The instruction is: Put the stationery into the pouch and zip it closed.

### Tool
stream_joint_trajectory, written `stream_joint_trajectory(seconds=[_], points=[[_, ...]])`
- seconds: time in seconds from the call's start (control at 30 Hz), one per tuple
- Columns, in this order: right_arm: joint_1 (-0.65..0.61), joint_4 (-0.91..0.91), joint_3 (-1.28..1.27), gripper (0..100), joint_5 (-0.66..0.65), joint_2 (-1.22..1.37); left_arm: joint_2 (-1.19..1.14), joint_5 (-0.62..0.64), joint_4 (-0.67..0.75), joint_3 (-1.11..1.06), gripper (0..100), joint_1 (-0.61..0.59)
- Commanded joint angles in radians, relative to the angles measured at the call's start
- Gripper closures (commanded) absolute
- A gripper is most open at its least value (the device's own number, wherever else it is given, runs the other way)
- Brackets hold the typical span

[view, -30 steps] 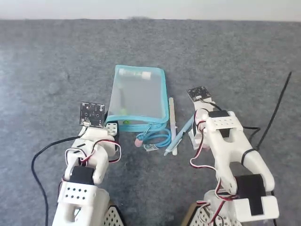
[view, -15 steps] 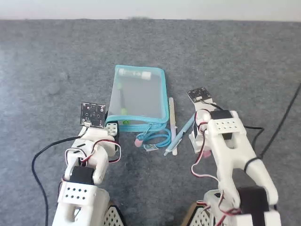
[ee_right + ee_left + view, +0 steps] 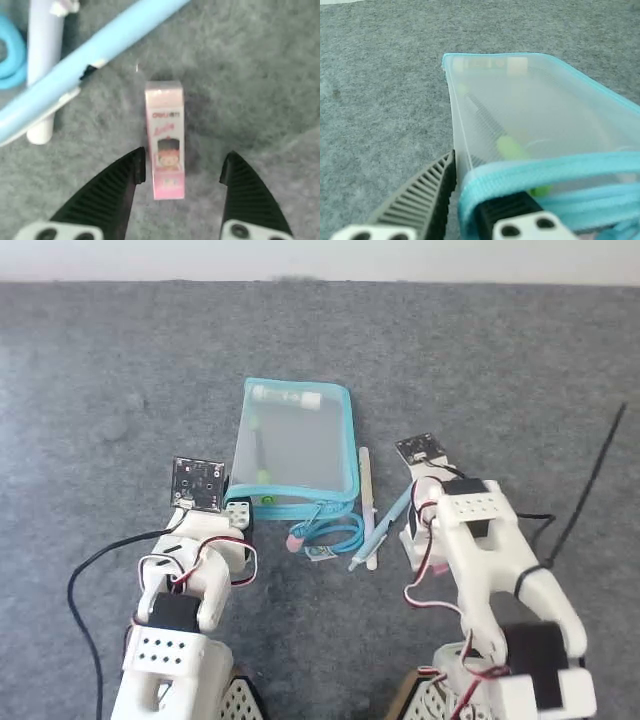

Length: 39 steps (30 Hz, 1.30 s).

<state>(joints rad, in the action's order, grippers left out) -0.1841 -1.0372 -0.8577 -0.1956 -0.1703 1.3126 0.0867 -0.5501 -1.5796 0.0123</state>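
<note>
A clear pouch [image 3: 295, 450] with teal trim lies at mid table, a glue stick [image 3: 287, 396] and a green-tipped pen [image 3: 512, 150] inside it. My left gripper [image 3: 243, 512] is at the pouch's near left corner, shut on the teal edge [image 3: 485, 175]. A white pen [image 3: 368, 505] and a blue pen [image 3: 388, 523] lie crossed to the right of the pouch. My right gripper [image 3: 182, 170] hangs open over a small pink eraser [image 3: 165, 140], one finger on each side of it, just beside the blue pen [image 3: 90, 70].
The pouch's blue zipper cord [image 3: 335, 533] loops on the grey mat near a pink tag [image 3: 295, 539]. The white pen [image 3: 45, 60] and the cord [image 3: 10, 60] lie close to the eraser. A black cable [image 3: 590, 480] runs along the right.
The right arm has shifted a little toward the table's near side over the eraser. The left arm and the pouch have stayed put.
</note>
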Motion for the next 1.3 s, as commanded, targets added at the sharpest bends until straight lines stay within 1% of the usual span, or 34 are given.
stream_joint_trajectory(seconds=[0.0,0.1,0.2,0.3,0.43,0.53,0.63,0.73,0.83,0.9,1.0,1.07,1.27], points=[[-0.004,0.021,0.008,81.5,-0.018,0.01,0.02,-0.011,-0.002,0.021,99,-0.002],[0.002,0.021,0.009,92.2,-0.018,0.008,0.02,-0.011,-0.002,0.019,99,-0.002],[0.002,0.013,0.012,99.0,-0.031,0.007,0.02,-0.011,-0.002,0.019,99,-0.002],[0.004,-0.044,0.054,99.1,-0.069,0.007,0.02,-0.011,-0.002,0.019,99,-0.002],[0.004,-0.2,0.18,99.1,-0.089,-0.005,0.02,-0.011,-0.002,0.019,99,-0.002],[0.004,-0.292,0.238,99.1,-0.101,-0.094,0.02,-0.011,-0.002,0.019,99,0.0],[-0.008,-0.38,0.262,99.1,-0.104,-0.254,0.02,-0.011,0.0,0.019,99,0.006],[-0.082,-0.478,0.264,99.1,-0.155,-0.44,0.02,-0.008,0.003,0.019,99,0.017],[-0.22,-0.581,0.293,99.1,-0.161,-0.576,0.017,-0.008,0.005,0.019,99,0.08],[-0.309,-0.638,0.338,99.1,-0.16,-0.608,0.015,-0.006,0.011,0.022,99,0.117],[-0.41,-0.694,0.427,99.1,-0.158,-0.572,0.014,-0.005,0.029,0.024,99,0.133],[-0.453,-0.72,0.485,99.1,-0.158,-0.515,0.014,-0.005,0.031,0.024,99,0.135],[-0.509,-0.739,0.617,99.1,-0.127,-0.289,0.014,-0.005,0.031,0.022,99,0.135]])
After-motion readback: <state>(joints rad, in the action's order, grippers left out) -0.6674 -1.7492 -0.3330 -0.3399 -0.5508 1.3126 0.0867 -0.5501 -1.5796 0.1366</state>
